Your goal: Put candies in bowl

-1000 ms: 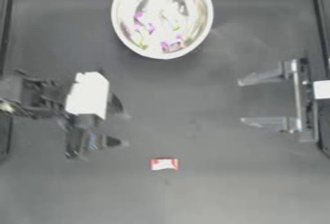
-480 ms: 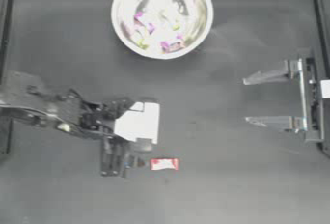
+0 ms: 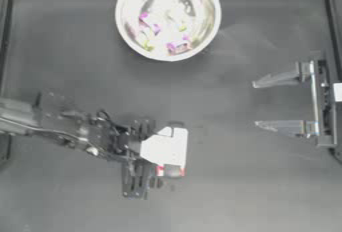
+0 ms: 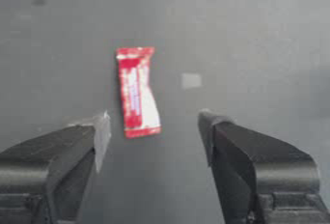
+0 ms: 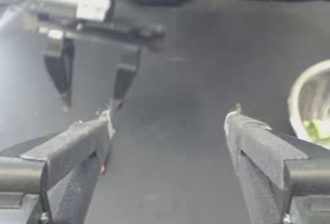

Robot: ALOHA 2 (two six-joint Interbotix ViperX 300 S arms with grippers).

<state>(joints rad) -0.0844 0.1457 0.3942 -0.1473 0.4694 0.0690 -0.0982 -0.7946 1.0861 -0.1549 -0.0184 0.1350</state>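
item: red candy, last one loose, on the near table. i hold the left gripper over it, jaws released, straddling for a pinch. right gripper parked right, jaws released. bowl far, holding the other candies.

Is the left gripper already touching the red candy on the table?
Apart. In the left wrist view, the left gripper is open, and bare table shows between the red candy and each jaw.
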